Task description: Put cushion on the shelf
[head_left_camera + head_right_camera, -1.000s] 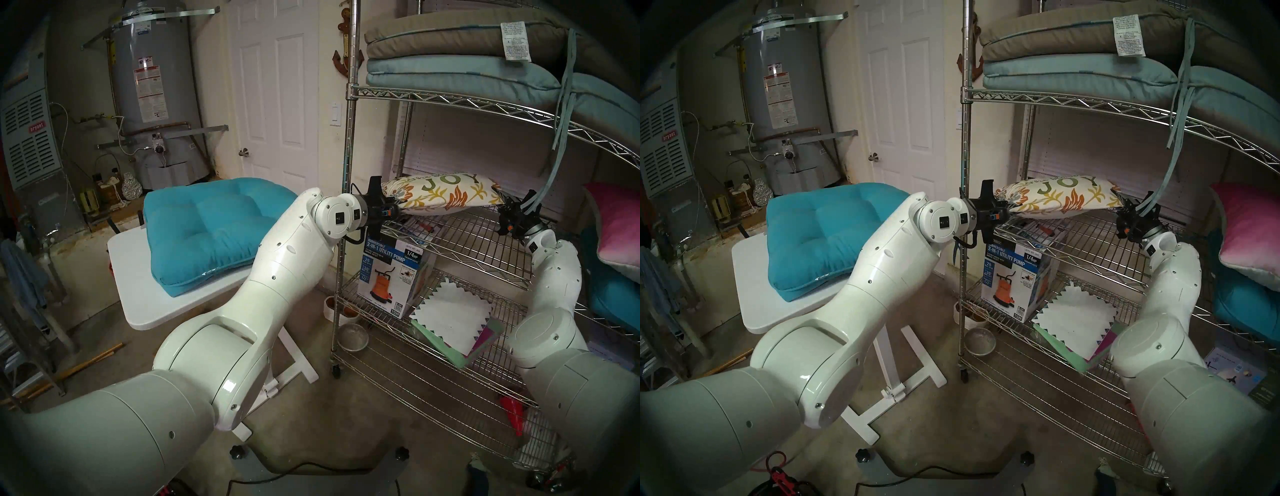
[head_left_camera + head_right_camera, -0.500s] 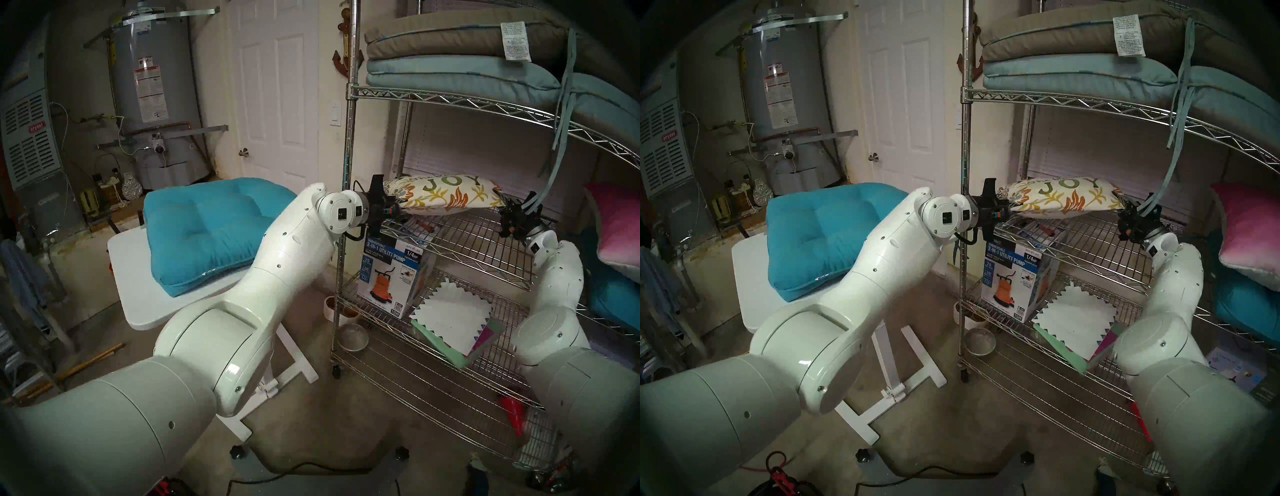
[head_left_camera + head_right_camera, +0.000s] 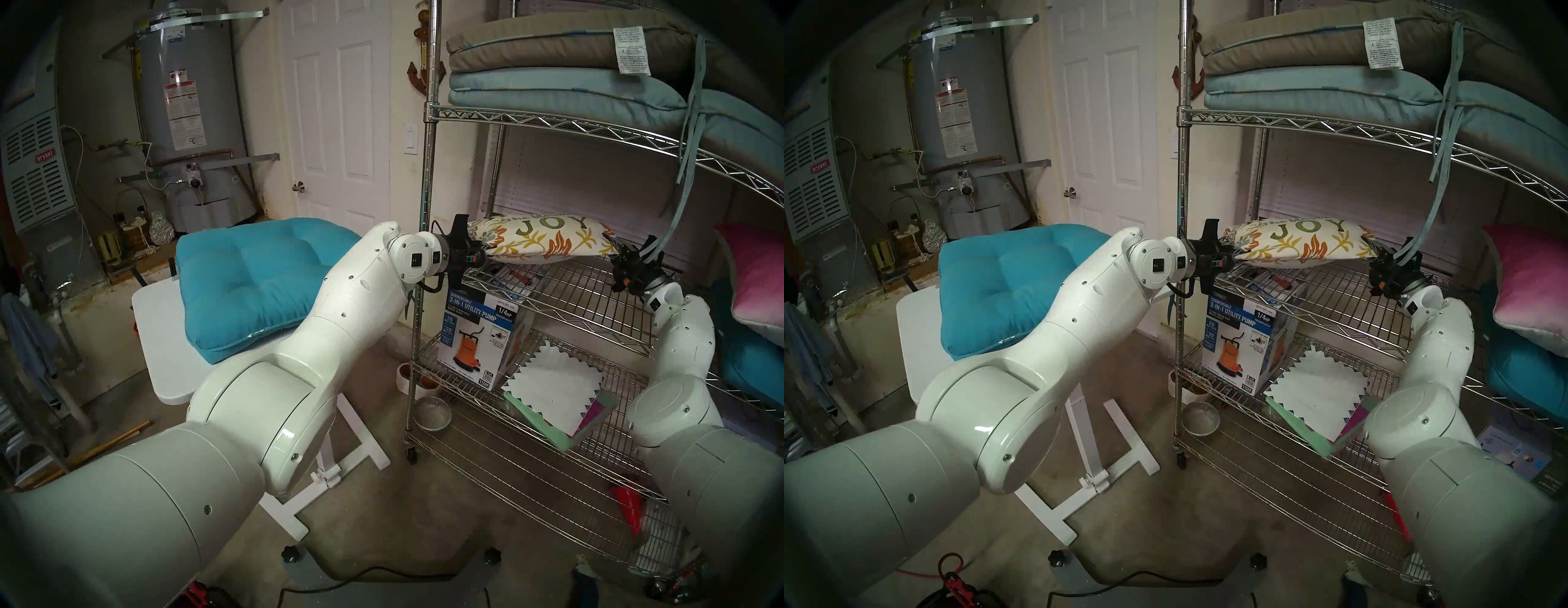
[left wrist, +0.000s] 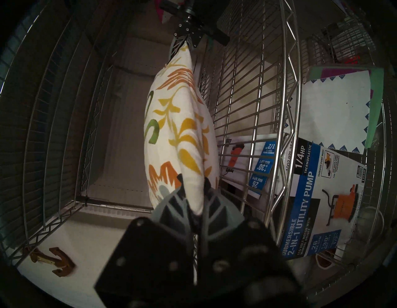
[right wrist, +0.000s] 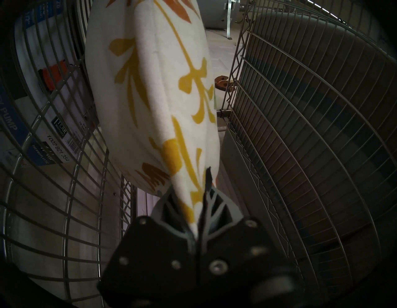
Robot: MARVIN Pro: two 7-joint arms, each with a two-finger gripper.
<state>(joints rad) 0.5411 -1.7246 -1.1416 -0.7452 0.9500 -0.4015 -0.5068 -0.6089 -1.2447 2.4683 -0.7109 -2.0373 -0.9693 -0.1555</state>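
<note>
The cushion (image 3: 541, 239) — printed "JOY" — hangs just over the shelf's (image 3: 564, 293) middle tier, its ends pinched by the left gripper (image 3: 483, 256) and right gripper (image 3: 620, 251). Below stands a box (image 3: 479, 339) reading "2-IN-1 UTILITY PUMP"; a strap (image 3: 674, 212) dangles beside the right gripper.

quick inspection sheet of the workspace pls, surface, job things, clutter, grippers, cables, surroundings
surface: wire shelf, middle tier mostly bare; whether the cushion rests on it cannot be told.
job's things: leaf-print "JOY" cushion lies level at the middle tier, pinched at both ends.
clutter: pump box and white envelope on the tier below; stacked seat pads on the tier above; pink pillow at the right.
grippers: left gripper shut on the cushion's left corner; right gripper shut on its right corner.
cables: black cable on the floor by the robot's base.
surroundings: teal cushion on a white table, water heater, white door.
</note>
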